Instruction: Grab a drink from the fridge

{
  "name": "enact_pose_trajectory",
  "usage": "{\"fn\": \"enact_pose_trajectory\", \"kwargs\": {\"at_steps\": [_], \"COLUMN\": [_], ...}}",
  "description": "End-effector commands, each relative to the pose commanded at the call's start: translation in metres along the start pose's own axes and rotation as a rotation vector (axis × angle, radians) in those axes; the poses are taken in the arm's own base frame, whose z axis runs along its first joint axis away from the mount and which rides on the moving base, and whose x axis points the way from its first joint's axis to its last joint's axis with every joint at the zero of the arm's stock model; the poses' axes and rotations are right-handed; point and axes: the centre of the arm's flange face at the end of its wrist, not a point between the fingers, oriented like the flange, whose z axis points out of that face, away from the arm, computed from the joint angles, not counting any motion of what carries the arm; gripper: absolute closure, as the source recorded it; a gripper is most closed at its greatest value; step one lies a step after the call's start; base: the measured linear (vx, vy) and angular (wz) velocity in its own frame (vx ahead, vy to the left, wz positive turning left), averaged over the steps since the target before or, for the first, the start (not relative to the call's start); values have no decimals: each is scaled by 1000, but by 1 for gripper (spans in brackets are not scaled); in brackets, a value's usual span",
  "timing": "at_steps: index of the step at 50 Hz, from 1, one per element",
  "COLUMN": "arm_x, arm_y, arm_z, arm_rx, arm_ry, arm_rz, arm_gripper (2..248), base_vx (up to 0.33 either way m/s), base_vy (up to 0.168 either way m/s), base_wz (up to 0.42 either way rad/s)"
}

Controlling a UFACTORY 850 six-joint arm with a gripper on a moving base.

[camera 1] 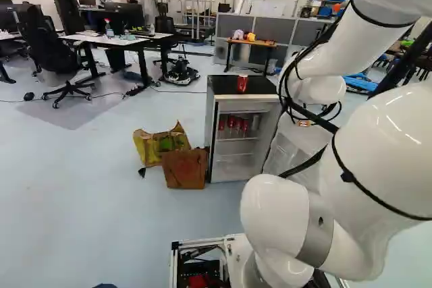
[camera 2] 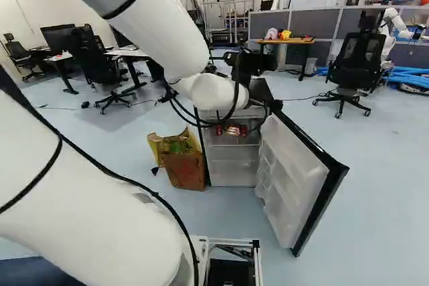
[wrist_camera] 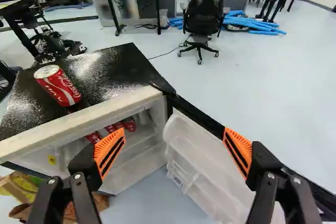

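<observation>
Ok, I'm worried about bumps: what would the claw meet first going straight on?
The claw would probably meet the open door near its hinge, or the fridge at that corner; depth is unclear.

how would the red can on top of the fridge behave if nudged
The can stands upright, so a high push might tip it; its round body would then probably roll. The fridge's glossy top may let it slide.

I register a glossy fridge top point(wrist_camera: 118, 69) (finely pebbled), a shiny metal can point(wrist_camera: 60, 86), a smooth plastic door liner point(camera 2: 288, 159), a matt, paper-like brown bag point(camera 2: 184, 171) and a smooth, glossy arm shell point(camera 1: 391, 146).
</observation>
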Motion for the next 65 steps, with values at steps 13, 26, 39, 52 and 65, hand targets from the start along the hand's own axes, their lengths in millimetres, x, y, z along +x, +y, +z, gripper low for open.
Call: {"fn": "enact_pose_trajectory", "kwargs": {"at_steps": [13, 26, 39, 52, 65], "arm_x": [2, 5, 9, 14, 19], "arm_y": [16, 33, 50, 68, 87], "arm_z": [11, 23, 35, 48, 60], "arm_rx": [-35, -67, -102, -137, -173], "arm_ry": [-64, -123, -163, -188, -209], "arm_rz": [21, 43, 78, 123, 175], "arm_gripper": [3, 3, 3, 3, 3], "base_vx": [0, 0, 0, 0, 0], "base_vy": [0, 0, 0, 0, 0], "base_wz": [0, 0, 0, 0, 0]}}
